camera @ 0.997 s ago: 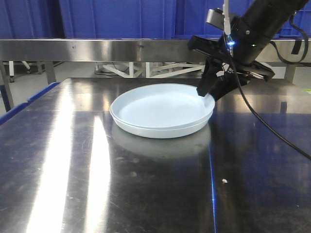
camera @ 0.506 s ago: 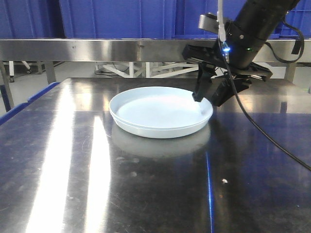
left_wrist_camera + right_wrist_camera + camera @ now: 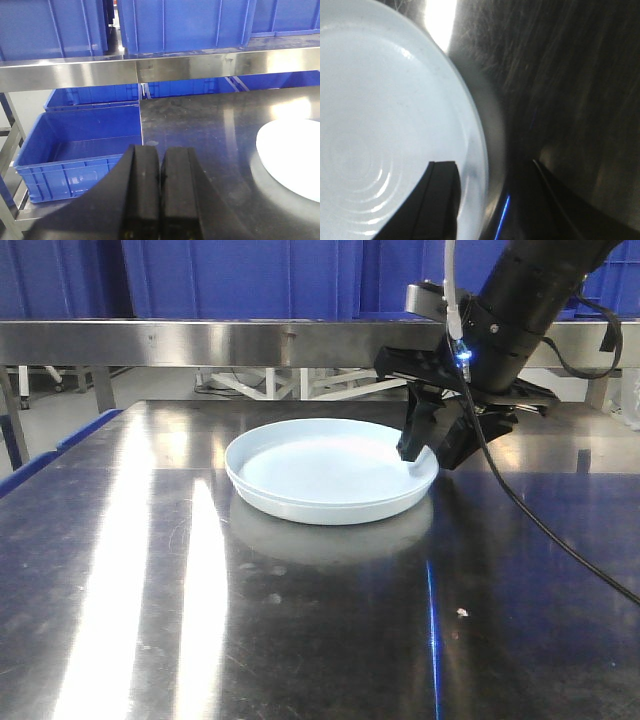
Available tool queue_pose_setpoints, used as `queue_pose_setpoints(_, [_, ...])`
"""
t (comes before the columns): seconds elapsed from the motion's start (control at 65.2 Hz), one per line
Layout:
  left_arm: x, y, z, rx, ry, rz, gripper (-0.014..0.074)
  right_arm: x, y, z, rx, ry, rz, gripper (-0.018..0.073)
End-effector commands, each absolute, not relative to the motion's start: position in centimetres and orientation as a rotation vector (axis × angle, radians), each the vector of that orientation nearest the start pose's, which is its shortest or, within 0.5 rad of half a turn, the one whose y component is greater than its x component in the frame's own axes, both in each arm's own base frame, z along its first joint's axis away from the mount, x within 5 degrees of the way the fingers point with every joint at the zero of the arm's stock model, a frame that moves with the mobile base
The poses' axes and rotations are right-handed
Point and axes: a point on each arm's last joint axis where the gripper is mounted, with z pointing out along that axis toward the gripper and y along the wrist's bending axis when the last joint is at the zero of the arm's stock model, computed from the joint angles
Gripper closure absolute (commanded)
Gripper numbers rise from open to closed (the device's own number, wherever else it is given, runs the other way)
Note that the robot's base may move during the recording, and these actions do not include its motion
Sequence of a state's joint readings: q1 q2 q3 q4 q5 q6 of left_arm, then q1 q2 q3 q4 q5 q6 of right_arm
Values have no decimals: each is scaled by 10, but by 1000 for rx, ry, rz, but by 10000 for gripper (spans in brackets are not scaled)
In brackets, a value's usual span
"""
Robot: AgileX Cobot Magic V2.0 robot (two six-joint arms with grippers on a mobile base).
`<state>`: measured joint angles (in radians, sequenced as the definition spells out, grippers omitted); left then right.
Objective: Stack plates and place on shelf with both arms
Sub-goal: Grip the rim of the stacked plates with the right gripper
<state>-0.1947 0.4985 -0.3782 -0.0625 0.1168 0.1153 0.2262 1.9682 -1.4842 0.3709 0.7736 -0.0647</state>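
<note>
Where the front view looks across the table, plates (image 3: 325, 465): resting flat near the middle of the steel table (image 3: 150, 590); a double edge on the side wall suggests two nested, though that is not certain.
Right gripper, front view (image 3: 432, 448): low at the plates' right rim, jaws apart, one finger inside the rim and one outside.
Left gripper, left wrist view (image 3: 160, 195): fingers pressed together with nothing between them, well apart from the plates (image 3: 292, 157), which show only at the right edge.
Blue crate, left wrist view (image 3: 75, 150): beside the table, below its level.
Right gripper, right wrist view (image 3: 489, 165): spread wide, straddling the rim without pinching it.
Plates, right wrist view (image 3: 385, 110): glossy, smooth, faint concentric rings at the centre.
Handling: probably stiff, fairly light and slippery; the upturned rim looks like the only hold, best pinched on opposite sides by both arms to keep the stack level.
</note>
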Motion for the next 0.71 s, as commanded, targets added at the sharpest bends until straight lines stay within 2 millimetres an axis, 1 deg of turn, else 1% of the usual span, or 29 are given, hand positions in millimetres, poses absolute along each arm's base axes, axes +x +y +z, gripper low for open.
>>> queue_pose_setpoints(0.0, [110,-22,310,184,1596,-125,514,406,120,245,-115,2624,496,185])
queue_pose_setpoints(0.077, [110,-22,310,184,1596,-125,514,405,121,244,-118,2625,496,185])
queue_pose_setpoints(0.245, [110,-22,310,184,1596,-125,514,405,123,236,-124,2665,498,185])
queue_pose_setpoints(0.399, [110,-22,310,184,1596,-125,514,405,123,236,-126,2669,499,185])
queue_pose_setpoints(0.614, [110,-22,310,184,1596,-125,514,402,135,236,-162,2661,506,187])
queue_pose_setpoints(0.69, [110,-22,310,184,1596,-125,514,402,136,236,-165,2659,508,191])
